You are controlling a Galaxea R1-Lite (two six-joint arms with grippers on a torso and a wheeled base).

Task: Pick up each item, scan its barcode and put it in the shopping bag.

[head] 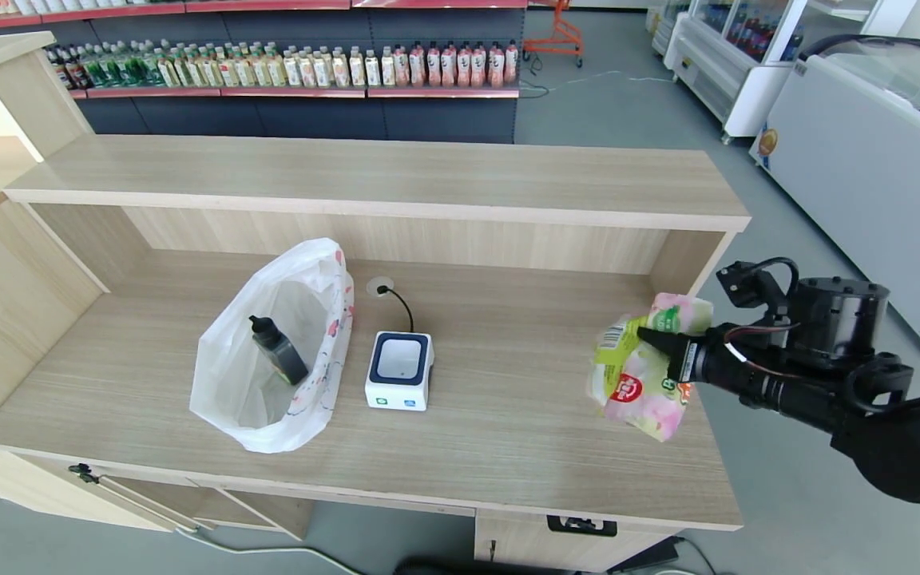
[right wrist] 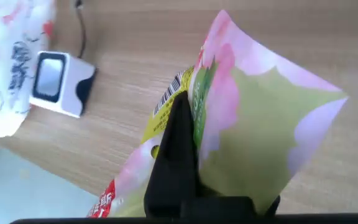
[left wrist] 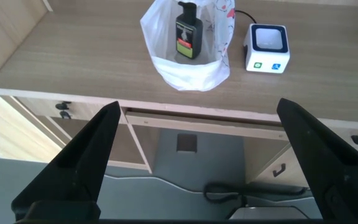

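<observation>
Gripping a pink and green packet (head: 642,393), the right end effector (head: 653,340) sits over the right end of the table (head: 508,415). Its dark fingers (right wrist: 179,140) are closed on the packet's upper part, just beside the barcode strip. The packet stands roughly upright, with its printed face turned toward the middle of the table. I cannot tell whether its lower edge touches the wood.

The scanner (head: 400,369), a white box with a dark-framed top window, stands near the middle of the table, well apart from the packet. A black cable (head: 404,307) runs from its back to a round hole in the table behind it.

Just beside the scanner, on the robot's left, lies the white plastic bag (head: 224,375) with its mouth open. A dark bottle (head: 278,351) stands inside it, tilted, with its cap uppermost.

The left end effector (left wrist: 199,109) hangs in front of the table's front edge and higher than the tabletop. Its two black fingers (left wrist: 79,168) are spread wide and hold nothing. Beyond them, the left wrist view shows the bag (left wrist: 185,74), the bottle (left wrist: 186,34) and the scanner (left wrist: 267,48).
</observation>
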